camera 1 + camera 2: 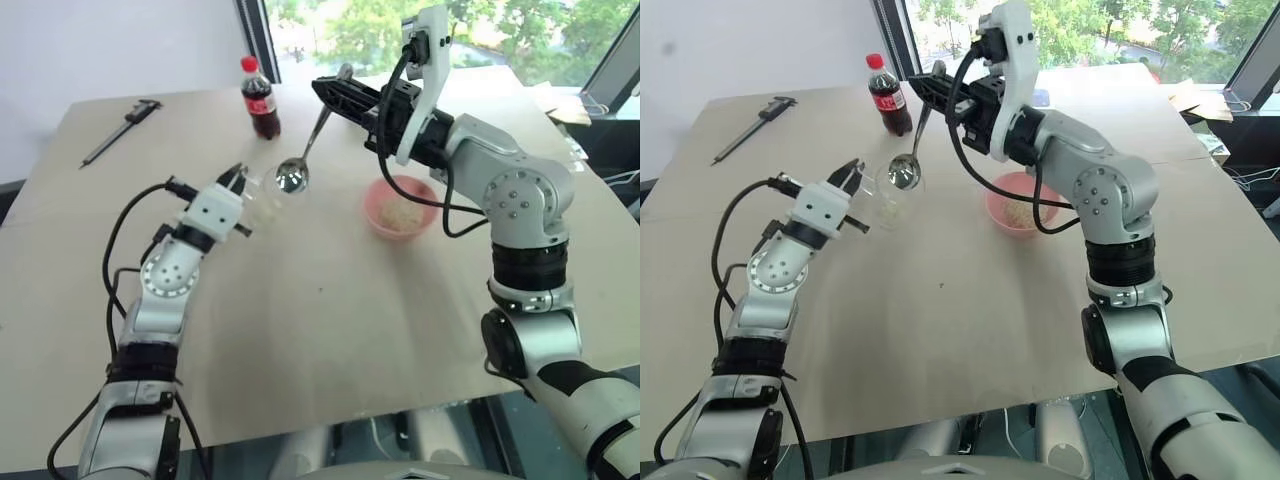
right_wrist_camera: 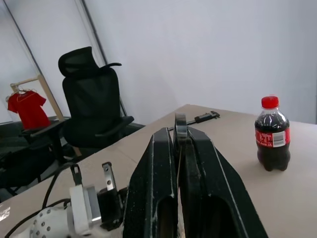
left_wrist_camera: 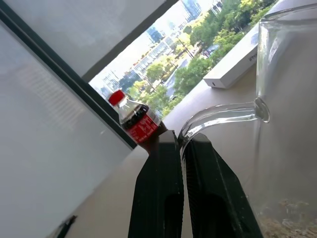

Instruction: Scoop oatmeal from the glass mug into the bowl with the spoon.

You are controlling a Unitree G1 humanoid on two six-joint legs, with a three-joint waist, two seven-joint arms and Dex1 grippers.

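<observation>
My left gripper [image 1: 235,180] is shut on the curved handle of the clear glass mug [image 1: 262,202] and holds it lifted and tilted above the table. Pale oatmeal [image 3: 287,225] lies at the mug's bottom. My right gripper [image 1: 325,92] is raised further back and shut on the top of the spoon [image 1: 305,150]'s thin handle. The spoon hangs down with its shiny oval end right by the mug's mouth. I cannot tell whether it is inside the mug. To the right, the pink bowl [image 1: 375,212] sits on the table with some oatmeal [image 1: 403,213] in it.
A cola bottle [image 1: 262,98] with a red cap stands at the back of the tan table [image 1: 320,330]. A black-and-silver caliper [image 1: 122,130] lies at the far left. A white box [image 3: 233,67] sits near the window edge. A black office chair [image 2: 94,109] stands beyond the table.
</observation>
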